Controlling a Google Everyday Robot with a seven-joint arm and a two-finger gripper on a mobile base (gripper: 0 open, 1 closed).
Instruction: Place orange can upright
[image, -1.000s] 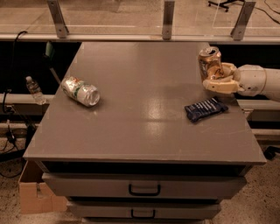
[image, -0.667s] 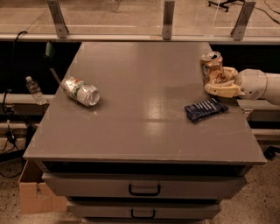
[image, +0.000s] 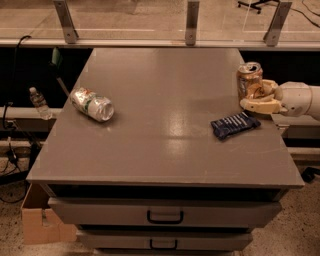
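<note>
The orange can (image: 249, 78) is orange-gold with a silver top and stands nearly upright at the right side of the grey table (image: 165, 145), its base at or just above the surface. My gripper (image: 255, 96) reaches in from the right edge on a white arm. Its cream fingers (image: 259, 105) are opening around the can's lower part. The can's bottom is hidden behind the fingers.
A dark blue snack packet (image: 235, 125) lies just in front and left of the gripper. A silver can with a green-and-white label (image: 91, 104) lies on its side at the left. A glass barrier with metal posts (image: 191, 22) runs along the back. Drawers (image: 165, 216) sit below the table.
The gripper has moved right and slightly toward the front with the orange can in it. The can has gone from tilted to nearly upright and is lower now.
</note>
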